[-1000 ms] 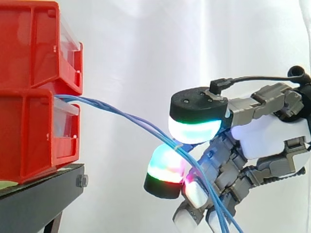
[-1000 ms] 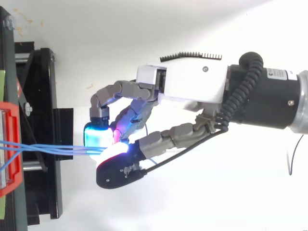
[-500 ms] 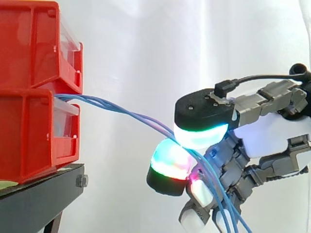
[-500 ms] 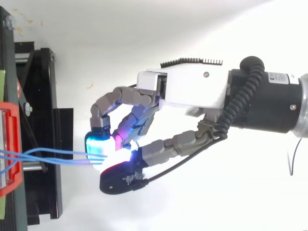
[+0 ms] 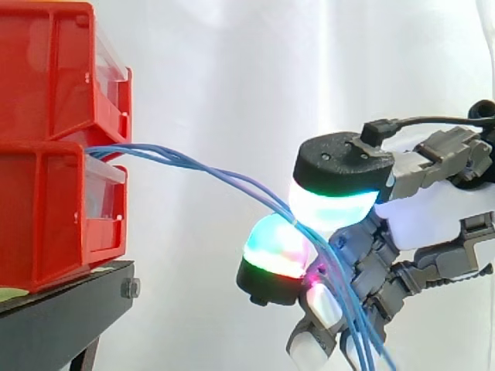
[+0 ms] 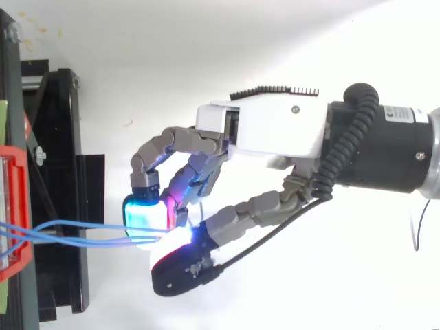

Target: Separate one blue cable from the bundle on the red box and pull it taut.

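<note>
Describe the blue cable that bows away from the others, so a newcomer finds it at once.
Start at the red bins on the left, where the blue cables leave toward the hand pinching them. From above, the bowed cable is the strand on the palm side of the bundle. It arcs loose, while its neighbours run straighter and closer together.

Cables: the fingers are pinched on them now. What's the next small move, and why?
Probably draw the hand slightly away from the bins: the fingers pinch several cables, and they sag in a curve from the bins, none taut.
</note>
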You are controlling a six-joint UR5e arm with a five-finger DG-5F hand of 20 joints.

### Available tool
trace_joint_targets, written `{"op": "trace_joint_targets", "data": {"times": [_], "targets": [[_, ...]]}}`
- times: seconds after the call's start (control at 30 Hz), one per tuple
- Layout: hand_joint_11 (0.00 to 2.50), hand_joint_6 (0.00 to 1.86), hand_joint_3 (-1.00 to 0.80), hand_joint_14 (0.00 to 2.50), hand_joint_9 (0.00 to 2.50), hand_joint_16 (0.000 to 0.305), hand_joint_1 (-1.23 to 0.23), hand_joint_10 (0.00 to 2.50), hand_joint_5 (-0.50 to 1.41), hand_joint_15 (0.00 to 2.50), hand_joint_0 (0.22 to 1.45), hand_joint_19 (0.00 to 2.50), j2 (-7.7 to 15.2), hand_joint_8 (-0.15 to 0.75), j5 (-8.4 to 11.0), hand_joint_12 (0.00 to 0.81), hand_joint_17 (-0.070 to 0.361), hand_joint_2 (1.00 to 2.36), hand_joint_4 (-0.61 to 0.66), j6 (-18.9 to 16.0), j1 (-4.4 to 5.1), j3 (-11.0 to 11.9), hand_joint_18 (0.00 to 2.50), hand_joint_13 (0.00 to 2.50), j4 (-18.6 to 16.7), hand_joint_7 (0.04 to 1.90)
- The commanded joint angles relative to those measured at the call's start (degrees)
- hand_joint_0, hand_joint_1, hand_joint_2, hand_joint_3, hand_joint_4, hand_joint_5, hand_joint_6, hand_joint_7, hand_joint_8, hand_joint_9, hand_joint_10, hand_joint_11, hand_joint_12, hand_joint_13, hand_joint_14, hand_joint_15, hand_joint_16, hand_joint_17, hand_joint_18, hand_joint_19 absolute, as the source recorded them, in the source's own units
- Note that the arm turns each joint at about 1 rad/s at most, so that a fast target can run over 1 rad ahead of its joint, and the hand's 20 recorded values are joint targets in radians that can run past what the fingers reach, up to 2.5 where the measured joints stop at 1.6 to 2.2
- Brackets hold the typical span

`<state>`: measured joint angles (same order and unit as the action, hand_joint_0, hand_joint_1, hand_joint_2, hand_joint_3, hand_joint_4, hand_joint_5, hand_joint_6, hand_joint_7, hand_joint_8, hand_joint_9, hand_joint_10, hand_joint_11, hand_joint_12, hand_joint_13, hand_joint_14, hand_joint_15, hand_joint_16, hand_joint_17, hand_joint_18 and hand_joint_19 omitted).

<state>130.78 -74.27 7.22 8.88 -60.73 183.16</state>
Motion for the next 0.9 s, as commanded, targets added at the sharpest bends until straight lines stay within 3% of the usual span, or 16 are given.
{"op": "trace_joint_targets", "data": {"times": [0.0,0.17,0.27,0.4,0.67,0.87], "targets": [[0.55,0.87,-0.45,0.01,0.95,0.048,-0.78,0.02,-0.16,0.34,0.56,0.42,0.0,0.349,-0.09,0.402,0.108,1.0,0.14,0.0,0.0,0.0,0.82,0.77,0.0,1.03],[0.55,0.86,-0.47,0.01,0.98,0.05,-0.67,0.01,-0.15,0.35,0.53,0.43,0.0,0.363,0.0,0.414,0.112,1.0,0.15,0.0,0.0,0.0,0.83,0.79,0.0,1.06],[0.56,0.86,-0.34,0.01,0.99,0.048,-0.65,0.01,-0.15,0.35,0.57,0.44,0.0,0.358,0.0,0.405,0.108,1.01,0.13,0.0,0.0,0.0,0.81,0.79,0.0,1.09],[0.56,0.87,-0.13,0.01,0.98,0.053,-0.75,0.02,-0.15,0.35,0.58,0.4,0.0,0.38,-0.09,0.43,0.118,1.02,0.12,0.0,0.0,0.0,0.86,0.81,0.0,1.16],[0.58,0.91,-0.02,0.01,0.94,0.047,-0.86,0.01,-0.18,0.35,0.63,0.41,0.0,0.349,-0.09,0.396,0.107,1.02,-0.05,0.0,0.0,0.1,0.84,0.79,0.0,1.2],[0.58,0.92,-0.11,0.01,0.9,0.046,-0.91,0.01,-0.2,0.34,0.69,0.38,0.0,0.326,-0.09,0.387,0.104,1.02,-0.03,0.0,0.0,0.0,0.83,0.77,0.0,1.11]]}}
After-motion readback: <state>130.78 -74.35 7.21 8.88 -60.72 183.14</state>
